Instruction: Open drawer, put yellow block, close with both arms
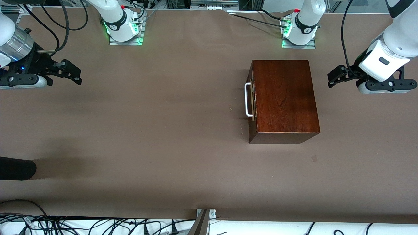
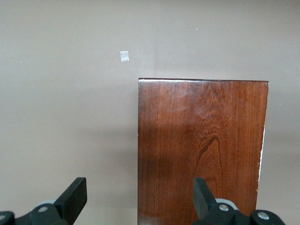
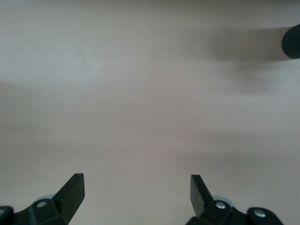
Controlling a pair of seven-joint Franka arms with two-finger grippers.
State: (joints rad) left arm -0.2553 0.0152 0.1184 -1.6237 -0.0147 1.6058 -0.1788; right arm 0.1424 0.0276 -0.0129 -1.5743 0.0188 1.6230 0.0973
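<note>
- Left gripper (image 1: 333, 79): fingers spread wide and holding nothing; it hangs over bare table at the left arm's end, just beside the box (image 1: 284, 98); in the left wrist view one fingertip (image 2: 202, 190) overlaps the box's top face, the other (image 2: 75, 192) sits over the table.
- Right gripper (image 1: 70, 72): fingers likewise apart and empty, over bare table at the right arm's end, well apart from the box; its wrist view shows only the brown table cover (image 3: 140, 93) and a dark rounded object at the upper right.
- Drawer (image 1: 252, 98): shut flush in the box, its white handle (image 1: 248, 99) facing the right arm's end.
- Yellow block: not visible in any view; its place cannot be told.
- Risk, judged: the handle is thin and close to the drawer front, so a finger that misses the gap would push the box rather than hook the handle; the box stands loose on the table, so a pull by one arm alone may drag the whole box instead of sliding the drawer out; the nearby left gripper looks suited to brace it.
- Risk, judged: with no block in sight, the placing step has no target yet.
- Surroundings: a dark rounded object (image 1: 16, 168) juts in at the table edge near the right arm's end; a small pale patch (image 1: 314, 158) lies nearer the front camera than the box; nothing stands between the right gripper and the handle.
</note>
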